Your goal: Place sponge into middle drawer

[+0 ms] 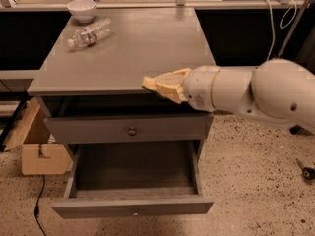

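My gripper (pixel 165 85) is over the front edge of the grey cabinet top (pixel 123 53), right of centre. It is shut on the yellow sponge (pixel 149 82), which sticks out to the left between the pale fingers. Only part of the sponge shows. The middle drawer (pixel 133 206) is pulled open below, with a deep grey box and a flat front panel with a tiny pale knob (pixel 134 212). Its inside looks bare. The gripper and sponge are above the drawer's rear part, well higher than its rim.
A closed drawer front with a dark round knob (pixel 131 131) sits between the top and the open drawer. A clear plastic bottle (pixel 89 33) lies on the top at the back left, beside a white bowl (pixel 82 9). A cardboard box (pixel 42 154) stands on the floor at the left.
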Robot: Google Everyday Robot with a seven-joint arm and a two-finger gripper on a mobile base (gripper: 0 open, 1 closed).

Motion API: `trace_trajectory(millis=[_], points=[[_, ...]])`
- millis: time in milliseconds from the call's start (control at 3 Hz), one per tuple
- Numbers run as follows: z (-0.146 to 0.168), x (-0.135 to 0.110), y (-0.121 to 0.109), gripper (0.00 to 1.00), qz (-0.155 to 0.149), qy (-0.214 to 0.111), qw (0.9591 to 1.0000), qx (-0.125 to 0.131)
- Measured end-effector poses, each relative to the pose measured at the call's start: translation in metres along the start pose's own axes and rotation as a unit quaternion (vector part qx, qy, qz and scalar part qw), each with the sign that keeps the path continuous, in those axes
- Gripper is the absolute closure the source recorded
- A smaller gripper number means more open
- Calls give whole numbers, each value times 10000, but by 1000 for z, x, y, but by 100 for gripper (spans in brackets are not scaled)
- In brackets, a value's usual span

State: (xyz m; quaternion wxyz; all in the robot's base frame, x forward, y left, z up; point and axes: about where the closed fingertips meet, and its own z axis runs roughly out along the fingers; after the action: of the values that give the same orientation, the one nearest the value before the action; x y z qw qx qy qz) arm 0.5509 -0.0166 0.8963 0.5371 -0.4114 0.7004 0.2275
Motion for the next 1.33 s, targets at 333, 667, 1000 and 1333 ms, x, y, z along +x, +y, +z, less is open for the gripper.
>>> trace_trajectory(millis=[333,667,1000,1333], points=[[-32,23,61,100,215,117,9997,2],[-49,42,85,100,411,223,9989,103],[-62,105,72,100,882,694,9926,462],[-62,105,72,100,882,694,9926,462]])
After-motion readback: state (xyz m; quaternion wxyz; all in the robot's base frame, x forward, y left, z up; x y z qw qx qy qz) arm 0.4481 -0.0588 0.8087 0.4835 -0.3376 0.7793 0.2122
